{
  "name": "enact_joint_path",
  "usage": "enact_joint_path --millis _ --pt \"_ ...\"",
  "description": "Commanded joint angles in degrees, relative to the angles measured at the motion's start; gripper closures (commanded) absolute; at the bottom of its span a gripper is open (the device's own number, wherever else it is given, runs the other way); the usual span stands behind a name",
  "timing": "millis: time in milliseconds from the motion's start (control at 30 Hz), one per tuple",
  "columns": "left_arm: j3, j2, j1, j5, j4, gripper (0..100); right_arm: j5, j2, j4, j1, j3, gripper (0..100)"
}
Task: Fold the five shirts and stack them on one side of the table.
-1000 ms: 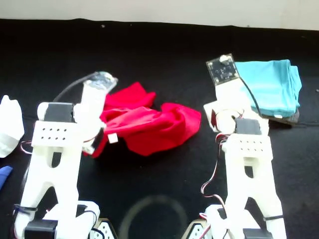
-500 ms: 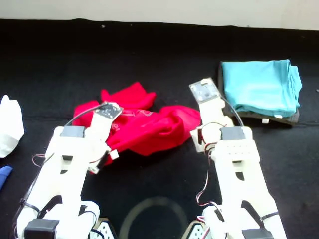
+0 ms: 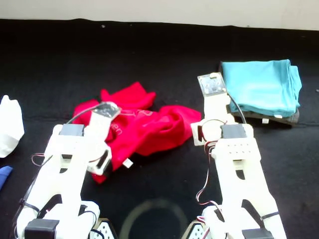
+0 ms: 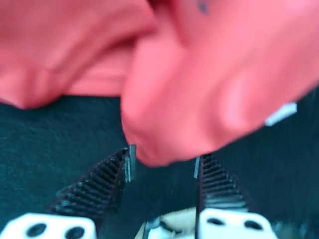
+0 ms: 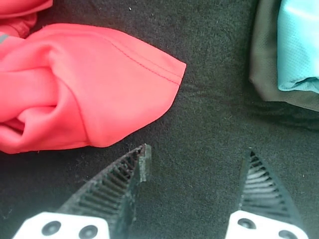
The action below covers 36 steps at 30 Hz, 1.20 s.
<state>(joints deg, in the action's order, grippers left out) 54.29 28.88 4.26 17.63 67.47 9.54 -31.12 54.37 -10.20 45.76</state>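
Note:
A crumpled red shirt [image 3: 149, 127] lies mid-table with its white tag [image 3: 127, 163] toward the front. My left gripper [image 4: 164, 159] is open, and a fold of the red shirt [image 4: 199, 74] bulges down to just between its fingertips. My right gripper [image 5: 197, 154] is open over bare black cloth, between the red shirt's edge [image 5: 99, 94] and the folded stack. That stack sits at the back right, a teal shirt [image 3: 261, 87] on top of a dark shirt [image 3: 284, 118]. In the right wrist view the teal shirt [image 5: 301, 45] lies on the dark shirt [image 5: 264, 55].
A white shirt [image 3: 10, 124] lies at the left edge, with a blue piece [image 3: 3, 175] just in front of it. The black table cloth [image 3: 149, 55] stretches bare across the back. The two white arms [image 3: 239, 164] fill the front.
My left arm came down from a raised pose, and the red shirt's front corner and tag now lie nearer the front. My right arm moved a little toward the front.

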Motion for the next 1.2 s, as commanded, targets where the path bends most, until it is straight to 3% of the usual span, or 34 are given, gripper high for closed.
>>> enact_joint_path --millis 0,233,433,500,567,600,900,1067,1167 --pt "1.71 0.22 -1.63 -10.29 -5.63 80 -0.53 -1.19 0.13 -0.57 -1.89 71.6" --pt "12.35 0.22 -5.85 -5.98 -14.86 77 -0.53 -1.19 0.22 -0.57 -1.89 71.6" --pt "12.62 0.66 -5.32 -5.89 -14.77 77 -0.53 -1.19 0.22 -0.57 -1.89 71.6" --pt "12.53 0.66 -5.32 -5.89 -14.77 83 -0.53 -1.19 0.22 -0.57 -1.89 71.6" --pt "11.3 0.66 -5.05 -5.89 -14.68 94 -0.53 -1.19 0.31 -0.57 -1.8 71.6" --pt "10.42 0.66 -5.05 -5.89 -13.98 100 -0.53 -1.19 0.75 -0.57 -1.8 71.6" --pt "-6.2 0.66 1.19 -5.8 -0.88 99 -0.7 -1.19 1.36 -0.57 -1.8 71.6" --pt "-18.77 0.66 4.53 -5.8 8.26 99 -8.18 -1.1 1.45 -0.57 -2.59 71.4" --pt "-27.21 0.66 7.43 -5.8 11.08 99 -8.62 -0.75 1.45 -1.45 -5.41 71.4"
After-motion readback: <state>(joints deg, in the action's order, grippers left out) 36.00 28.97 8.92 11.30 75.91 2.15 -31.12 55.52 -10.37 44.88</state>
